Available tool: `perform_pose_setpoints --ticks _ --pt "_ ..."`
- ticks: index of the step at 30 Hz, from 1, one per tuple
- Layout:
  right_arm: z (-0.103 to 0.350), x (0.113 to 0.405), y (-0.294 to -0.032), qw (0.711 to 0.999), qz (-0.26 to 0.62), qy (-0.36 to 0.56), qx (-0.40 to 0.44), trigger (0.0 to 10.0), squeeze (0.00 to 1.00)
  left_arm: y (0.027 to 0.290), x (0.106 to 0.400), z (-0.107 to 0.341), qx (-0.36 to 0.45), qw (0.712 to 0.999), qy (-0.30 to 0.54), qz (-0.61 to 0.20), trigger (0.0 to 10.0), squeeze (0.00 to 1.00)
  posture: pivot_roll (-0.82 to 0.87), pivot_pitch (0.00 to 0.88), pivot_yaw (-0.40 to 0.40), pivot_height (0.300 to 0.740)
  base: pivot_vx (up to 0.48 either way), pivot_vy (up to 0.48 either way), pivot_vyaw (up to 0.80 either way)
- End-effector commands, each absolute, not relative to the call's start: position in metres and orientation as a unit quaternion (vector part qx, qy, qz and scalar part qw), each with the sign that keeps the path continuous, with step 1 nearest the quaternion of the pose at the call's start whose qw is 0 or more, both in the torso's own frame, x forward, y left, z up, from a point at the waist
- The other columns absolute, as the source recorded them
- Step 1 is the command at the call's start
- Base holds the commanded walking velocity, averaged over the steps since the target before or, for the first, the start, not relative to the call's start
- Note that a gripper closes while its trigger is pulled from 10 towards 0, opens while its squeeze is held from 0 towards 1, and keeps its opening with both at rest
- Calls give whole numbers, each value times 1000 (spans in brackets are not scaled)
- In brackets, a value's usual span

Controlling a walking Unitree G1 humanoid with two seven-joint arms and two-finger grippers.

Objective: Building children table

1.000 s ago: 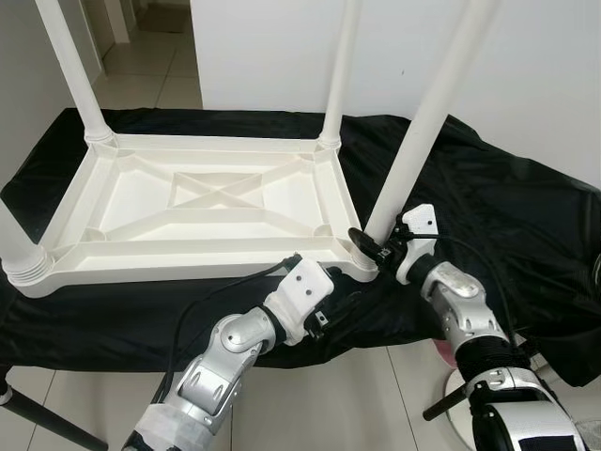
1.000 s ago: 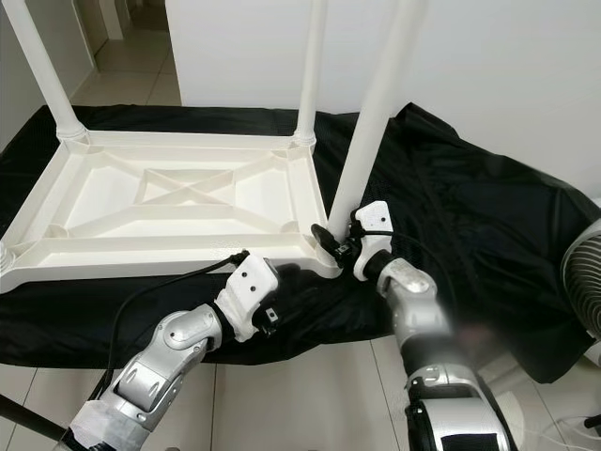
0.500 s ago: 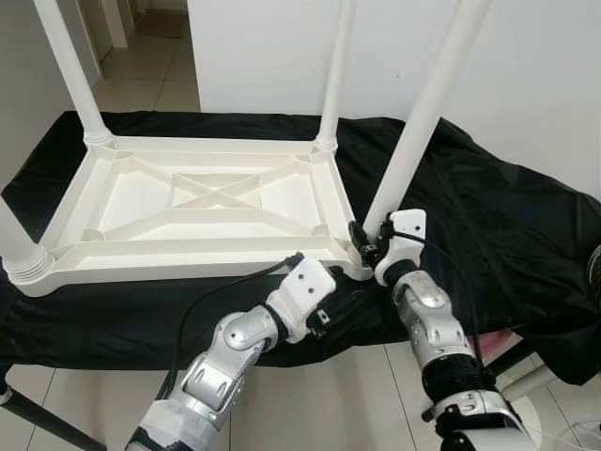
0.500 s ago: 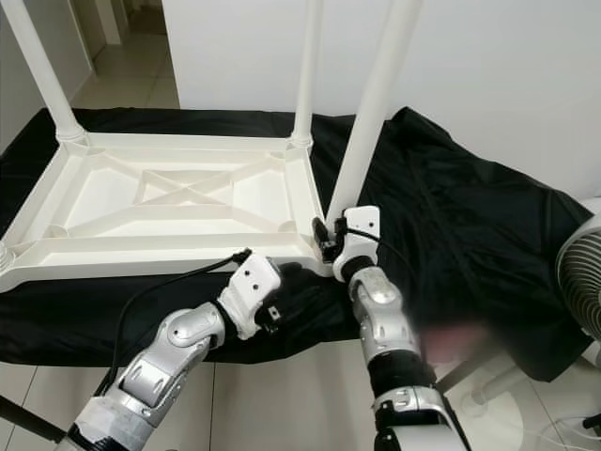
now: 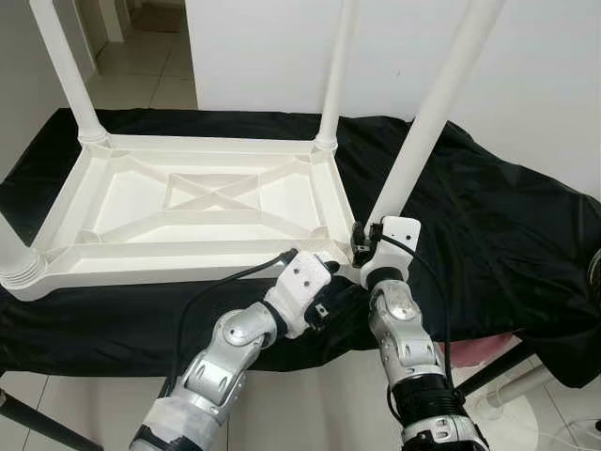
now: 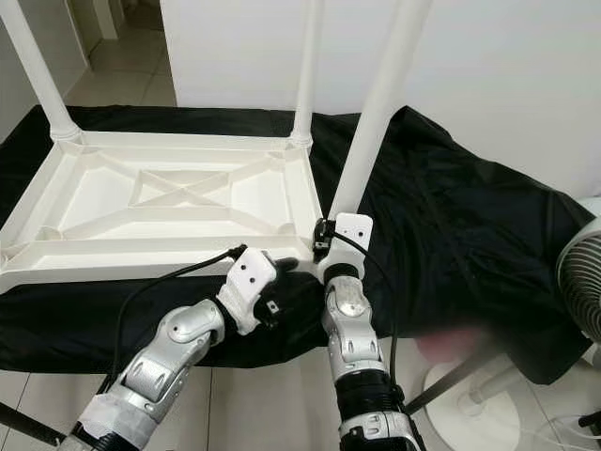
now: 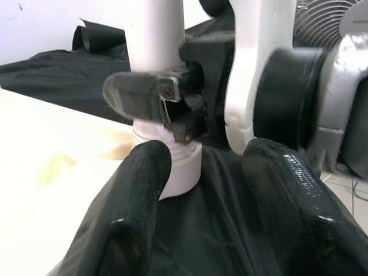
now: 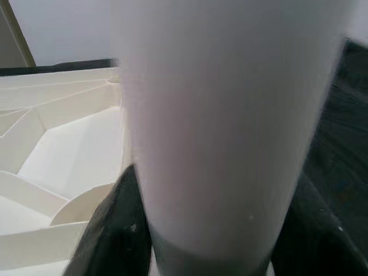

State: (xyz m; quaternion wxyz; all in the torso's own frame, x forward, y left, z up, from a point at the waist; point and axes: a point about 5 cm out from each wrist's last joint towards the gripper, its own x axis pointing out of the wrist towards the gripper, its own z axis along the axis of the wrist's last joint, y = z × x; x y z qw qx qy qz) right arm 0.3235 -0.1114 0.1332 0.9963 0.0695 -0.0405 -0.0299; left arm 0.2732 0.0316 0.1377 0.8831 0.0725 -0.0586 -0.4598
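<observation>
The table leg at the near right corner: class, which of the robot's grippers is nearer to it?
Right. The right gripper clasps the table leg at its base; the left gripper sits just short of it, open.

Right arm reaches forward, gripper low and nearly level. Right end effector point(image 5: 362, 246) clamped around base of white table leg point(image 5: 423, 132), black fingers point(image 8: 118, 230) pressing both sides of it. Left arm reaches forward and rightward, elbow low, white wrist housing angled up. Left end effector point(image 7: 204, 190) fingers spread apart, tips close below right end effector, holding nothing.
</observation>
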Motion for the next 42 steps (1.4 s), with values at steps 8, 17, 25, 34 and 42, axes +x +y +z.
perform_pose_setpoints --ticks 8,17,25,34,42 --pt "135 316 -119 995 -26 -52 80 10000 1000 32 275 140 66 887 -61 -453 10000 0 -39 24 -59 740 0 0 0" --pt "139 305 -130 994 53 -77 64 10000 0 34 269 135 74 878 -52 -471 10000 0 -46 56 -67 740 0 0 0" --pt "138 302 -143 988 125 -77 50 10000 0 32 265 137 65 865 -48 -495 10000 0 -51 54 -57 740 0 0 0" --pt "137 308 -157 976 211 -61 -2 10000 0 34 265 137 73 861 -47 -501 10000 0 -47 55 -43 740 0 0 0" --pt "140 316 -164 959 277 -46 -41 10000 0 36 265 137 78 860 -43 -503 10000 0 -36 54 -39 740 0 0 0"
